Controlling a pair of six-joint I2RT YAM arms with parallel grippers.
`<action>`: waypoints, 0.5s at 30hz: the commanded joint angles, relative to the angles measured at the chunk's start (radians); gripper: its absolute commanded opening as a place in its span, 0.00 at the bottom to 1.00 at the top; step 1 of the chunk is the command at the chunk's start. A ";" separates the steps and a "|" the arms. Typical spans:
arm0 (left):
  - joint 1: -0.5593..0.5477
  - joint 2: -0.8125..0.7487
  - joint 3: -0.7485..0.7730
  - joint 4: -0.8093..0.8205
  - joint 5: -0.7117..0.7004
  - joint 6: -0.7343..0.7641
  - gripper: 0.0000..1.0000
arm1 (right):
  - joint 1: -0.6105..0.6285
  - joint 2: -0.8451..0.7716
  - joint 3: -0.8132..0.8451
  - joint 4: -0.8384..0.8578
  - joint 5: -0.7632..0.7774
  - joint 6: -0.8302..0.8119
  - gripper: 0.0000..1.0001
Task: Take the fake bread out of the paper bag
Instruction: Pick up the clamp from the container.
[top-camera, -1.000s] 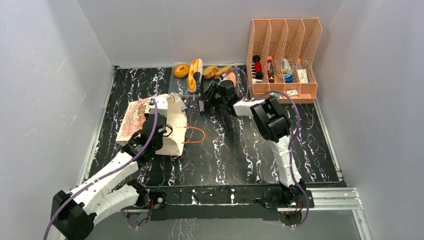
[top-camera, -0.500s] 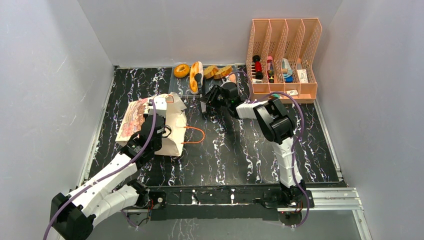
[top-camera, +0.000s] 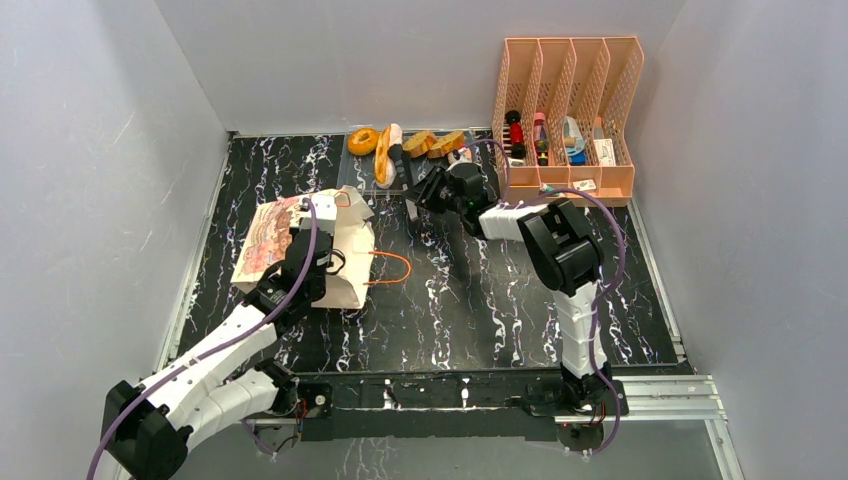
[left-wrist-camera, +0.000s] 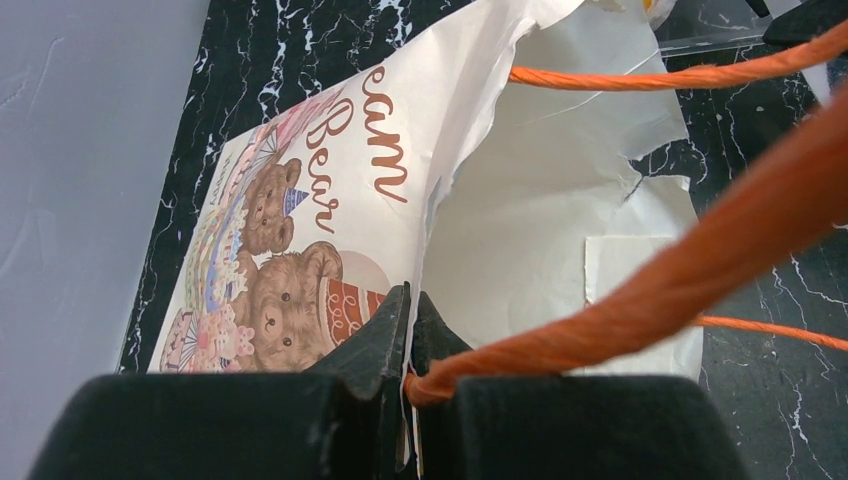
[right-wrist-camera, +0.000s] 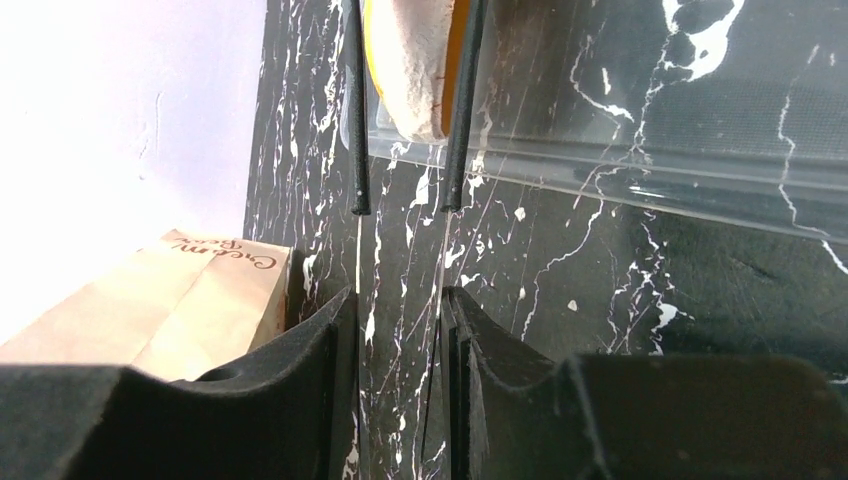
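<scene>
paper bag (top-camera: 345, 255) looks emptied, bread (top-camera: 362, 140) upper centre
left gripper (left-wrist-camera: 408, 305) pinches the bag rim; right gripper (right-wrist-camera: 400, 310) part open, holding tongs

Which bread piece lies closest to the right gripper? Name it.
The long cream-striped roll, lying straight ahead of the right gripper. The ring doughnut and the brown slices sit farther back, to either side.
</scene>
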 joint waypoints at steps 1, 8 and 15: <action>-0.006 -0.004 0.007 0.022 0.003 0.002 0.01 | -0.007 -0.075 -0.031 0.091 0.022 -0.001 0.31; -0.006 0.002 0.006 0.028 0.005 0.011 0.01 | -0.014 -0.115 -0.089 0.106 0.021 -0.018 0.30; -0.007 0.003 0.007 0.029 0.028 0.018 0.01 | -0.021 -0.199 -0.173 0.106 0.034 -0.049 0.30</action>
